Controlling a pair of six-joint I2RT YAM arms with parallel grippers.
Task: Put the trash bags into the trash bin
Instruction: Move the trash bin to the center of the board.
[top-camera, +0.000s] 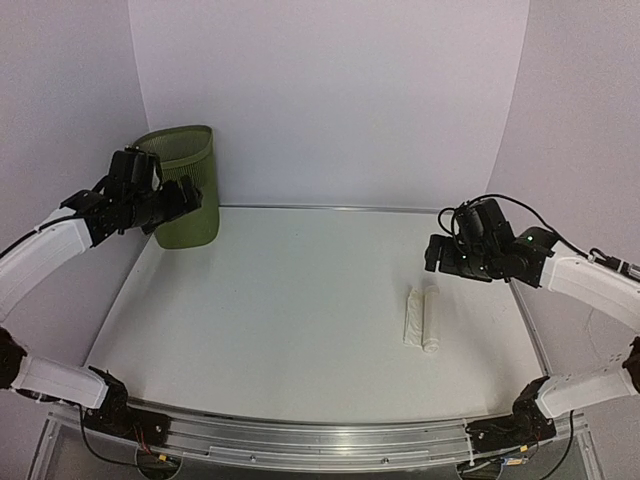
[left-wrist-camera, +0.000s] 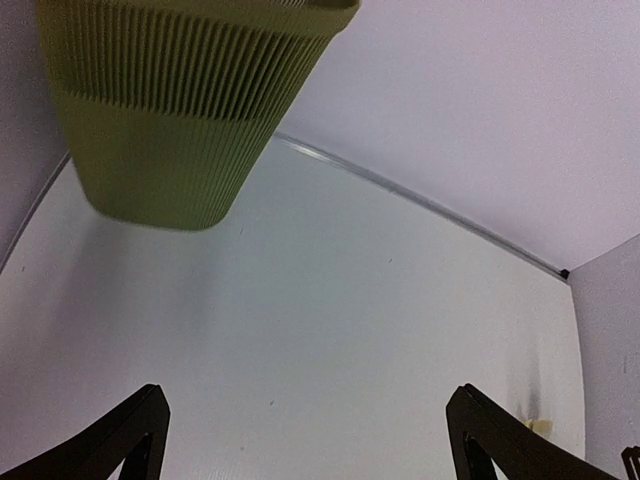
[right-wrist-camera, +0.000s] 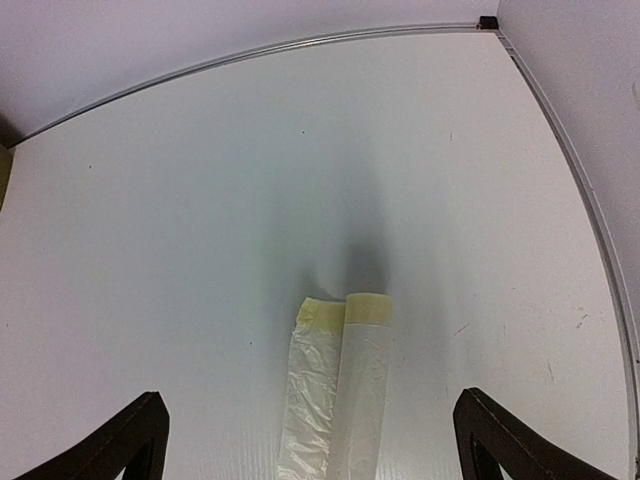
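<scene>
**Trash bags not yet picked up, bin waiting**

Trash bags (top-camera: 422, 318) lie as a rolled bundle on the desk (top-camera: 280, 300), right of centre, touched by nothing. The trash bin (top-camera: 185, 190) stands upright in the far left corner, well apart from them. No bag shows at its rim, though its bottom is hidden. The left jaws hang spread beside the bin, and the right jaws hang spread near the roll. By my reading 0 steps are done: grasp, carry and drop are all left.
</scene>
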